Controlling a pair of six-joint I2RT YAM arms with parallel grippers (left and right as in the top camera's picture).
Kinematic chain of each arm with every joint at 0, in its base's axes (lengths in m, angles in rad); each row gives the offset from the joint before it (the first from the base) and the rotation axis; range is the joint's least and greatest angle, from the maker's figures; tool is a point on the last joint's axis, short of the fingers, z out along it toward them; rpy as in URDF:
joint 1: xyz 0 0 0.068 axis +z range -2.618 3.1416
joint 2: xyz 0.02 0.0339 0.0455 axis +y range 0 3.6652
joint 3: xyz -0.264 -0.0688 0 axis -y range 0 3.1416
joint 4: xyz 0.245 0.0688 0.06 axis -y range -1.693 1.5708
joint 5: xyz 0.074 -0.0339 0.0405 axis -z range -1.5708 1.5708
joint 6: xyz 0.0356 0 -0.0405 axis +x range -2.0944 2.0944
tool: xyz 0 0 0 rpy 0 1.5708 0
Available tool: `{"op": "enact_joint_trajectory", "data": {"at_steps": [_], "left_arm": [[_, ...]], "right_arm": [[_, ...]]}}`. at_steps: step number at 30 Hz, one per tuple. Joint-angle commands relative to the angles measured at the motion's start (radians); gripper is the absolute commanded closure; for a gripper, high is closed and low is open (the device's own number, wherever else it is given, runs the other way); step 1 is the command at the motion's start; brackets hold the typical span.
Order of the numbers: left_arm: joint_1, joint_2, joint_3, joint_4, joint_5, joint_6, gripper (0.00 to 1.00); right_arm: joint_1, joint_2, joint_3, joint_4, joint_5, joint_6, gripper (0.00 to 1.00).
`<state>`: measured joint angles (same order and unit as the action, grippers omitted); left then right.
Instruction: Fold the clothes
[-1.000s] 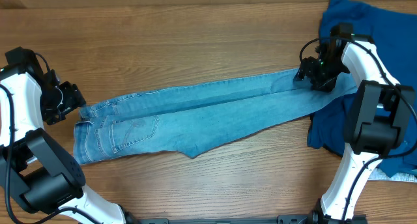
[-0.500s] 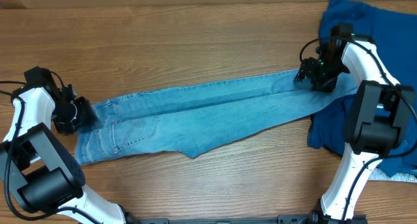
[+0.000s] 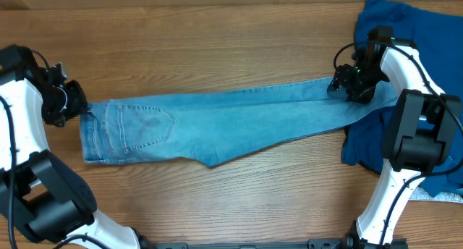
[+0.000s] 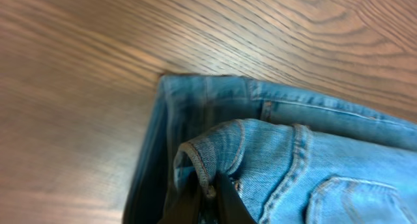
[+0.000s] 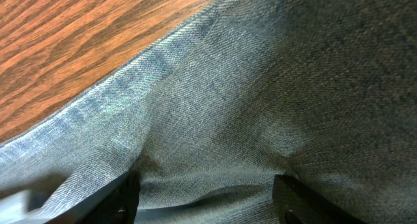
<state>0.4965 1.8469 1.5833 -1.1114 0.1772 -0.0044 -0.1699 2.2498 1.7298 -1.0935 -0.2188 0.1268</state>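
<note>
Jeans point(image 3: 217, 119), one pair, clamped in left claw point(image 3: 72, 106); right claw point(image 3: 343, 81) spread wide atop them

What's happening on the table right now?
Two arms are folding jeans, which lie stretched flat across the table. The left gripper is shut on a pinch of waistband at one end. The right gripper sits open on the leg ends at the other, by a dark blue garment. The jeans are already folded lengthwise.
</note>
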Motion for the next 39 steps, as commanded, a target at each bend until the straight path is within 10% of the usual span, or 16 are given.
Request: {"op": "enact_joint_trajectory", "data": {"at_steps": [1,10,19,28,39], "left_arm": [[0.008,-0.048,0.031,-0.017,-0.243,-0.13,0.95],[0.008,-0.048,-0.012,-0.01,-0.275,-0.16,0.39],[-0.085,-0.049,-0.012,-0.033,0.201,0.096,0.52],[-0.388,-0.047,-0.085,-0.02,0.027,0.179,0.5],[-0.41,-0.047,-0.353,0.103,-0.127,-0.01,0.46]], "right_arm": [[-0.041,0.055,-0.04,-0.016,0.113,0.001,0.3],[-0.041,0.055,-0.04,-0.025,0.113,0.0,0.29],[-0.041,0.055,-0.04,-0.032,0.113,-0.004,0.28],[-0.033,0.054,-0.006,-0.057,0.098,-0.105,0.25],[-0.034,0.051,0.307,-0.217,0.097,-0.108,0.23]]}}
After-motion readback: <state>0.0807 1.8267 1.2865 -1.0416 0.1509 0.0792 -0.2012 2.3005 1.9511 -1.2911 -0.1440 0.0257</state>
